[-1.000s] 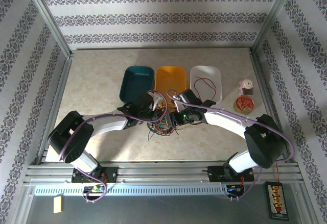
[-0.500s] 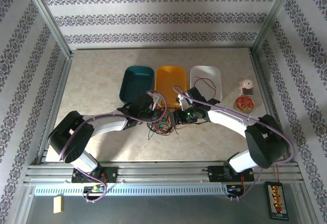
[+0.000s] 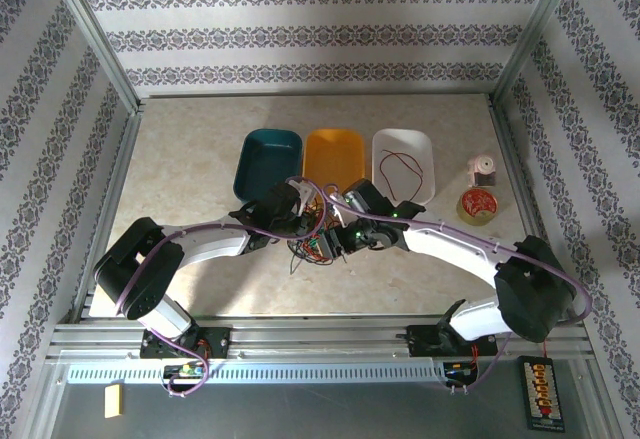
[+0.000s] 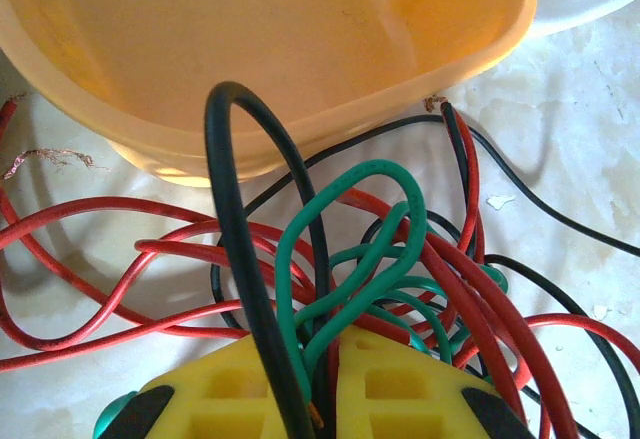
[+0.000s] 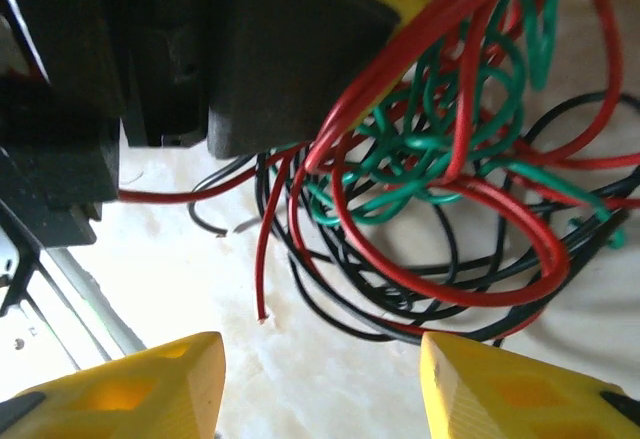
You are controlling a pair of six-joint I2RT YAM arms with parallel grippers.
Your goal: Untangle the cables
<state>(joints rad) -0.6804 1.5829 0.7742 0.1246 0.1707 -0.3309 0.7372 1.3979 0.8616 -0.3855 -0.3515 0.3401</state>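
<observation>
Two tools: left tool clenches cables beside the rim of the orange tray, right tool released.

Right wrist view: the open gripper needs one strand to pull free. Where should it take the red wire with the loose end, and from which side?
Likely just above its cut tip: there the red wire runs straight, nearly alone over the table, at the edge of the cables. Approach from the bottom of this view, right gripper open around it; the left gripper pins them.
</observation>
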